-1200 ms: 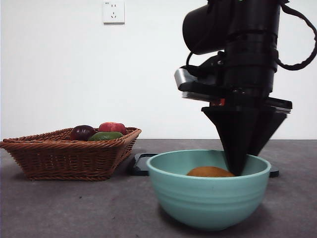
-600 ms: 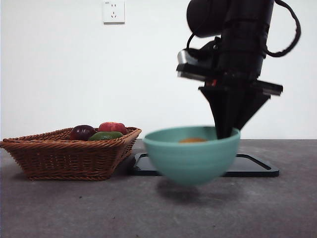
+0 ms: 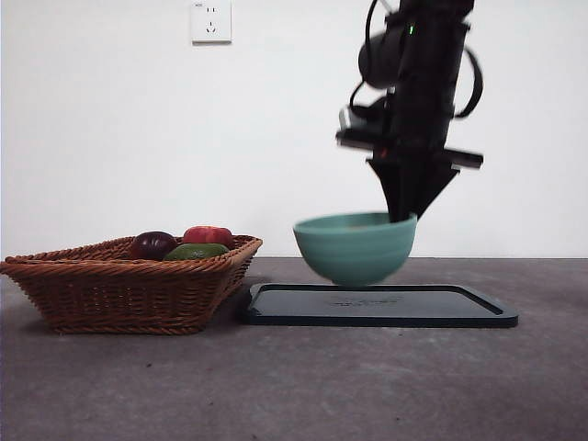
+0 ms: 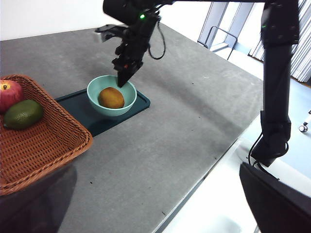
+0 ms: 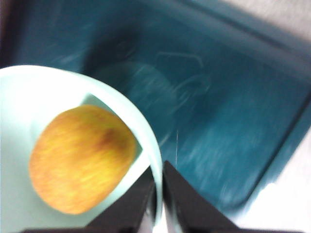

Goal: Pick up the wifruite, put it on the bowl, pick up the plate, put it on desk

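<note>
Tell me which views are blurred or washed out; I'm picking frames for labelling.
Right wrist view: motion-smeared, the bowl overexposed to near white, the wifruite soft. Front view: sharp, evenly lit, right gripper a dark silhouette. Left wrist view: clear, though the windows glare at the top right.

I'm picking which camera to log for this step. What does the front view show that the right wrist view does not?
Only the front view: the wicker basket with fruit, the wall socket, and the bowl hanging just above the dark tray.

Only the right wrist view: the wifruite lying inside the bowl.

Both: the right gripper clamped on the bowl's rim, over the tray.
</note>
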### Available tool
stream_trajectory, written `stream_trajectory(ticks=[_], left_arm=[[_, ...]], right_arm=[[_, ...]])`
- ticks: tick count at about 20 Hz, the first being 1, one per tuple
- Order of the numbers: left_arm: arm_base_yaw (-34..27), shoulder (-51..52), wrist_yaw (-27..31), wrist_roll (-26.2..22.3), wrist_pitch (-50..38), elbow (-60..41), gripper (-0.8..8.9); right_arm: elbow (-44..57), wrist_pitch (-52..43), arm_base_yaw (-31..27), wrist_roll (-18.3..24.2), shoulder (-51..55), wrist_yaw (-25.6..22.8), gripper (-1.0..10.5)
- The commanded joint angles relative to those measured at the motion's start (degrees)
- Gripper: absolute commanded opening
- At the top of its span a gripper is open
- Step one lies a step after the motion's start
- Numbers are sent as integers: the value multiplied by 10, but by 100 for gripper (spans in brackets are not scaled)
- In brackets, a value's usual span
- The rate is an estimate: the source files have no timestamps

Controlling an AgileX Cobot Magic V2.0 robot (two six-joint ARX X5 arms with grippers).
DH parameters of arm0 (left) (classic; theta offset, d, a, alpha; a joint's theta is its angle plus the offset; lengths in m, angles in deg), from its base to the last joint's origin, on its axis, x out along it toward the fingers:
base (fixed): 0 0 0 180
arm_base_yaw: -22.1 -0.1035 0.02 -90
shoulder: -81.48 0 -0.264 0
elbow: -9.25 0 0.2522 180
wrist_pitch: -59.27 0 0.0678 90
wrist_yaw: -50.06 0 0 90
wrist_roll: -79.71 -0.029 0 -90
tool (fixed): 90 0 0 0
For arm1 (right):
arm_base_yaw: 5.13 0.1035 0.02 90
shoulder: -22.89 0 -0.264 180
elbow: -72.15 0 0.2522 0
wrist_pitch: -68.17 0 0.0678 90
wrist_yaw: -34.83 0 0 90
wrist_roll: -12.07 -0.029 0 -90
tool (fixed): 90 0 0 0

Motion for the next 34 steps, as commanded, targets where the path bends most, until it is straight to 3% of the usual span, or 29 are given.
stream_trajectory(ticks=[1, 8, 11, 14, 16, 19, 26, 31, 34], left_arm=[[6, -1, 1, -1, -7, 6, 563], [6, -1, 1, -2, -7, 6, 563], [6, -1, 1, -1, -7, 6, 563], [6, -1, 1, -1, -7, 6, 563], [6, -1, 1, -1, -7, 6, 563], [6, -1, 1, -1, -7, 6, 563], [6, -1, 1, -2, -7, 6, 563], [6, -1, 1, -4, -7, 6, 563], [6, -1, 1, -8, -6, 6, 563]], right_arm=[[-25, -15, -2, 17, -41, 3, 9], [-25, -37, -8, 33, -72, 27, 11], [-25, -46, -9, 28, -72, 25, 202], [-39, -35, -9, 23, -65, -59, 321], [-76, -2, -9, 23, -42, -77, 434], [-107, 63, -4, 23, 33, -77, 548], [-92, 162, 9, 23, 265, -70, 548], [34, 162, 27, 20, 438, -32, 547], [153, 142, 51, -25, 555, -26, 548]])
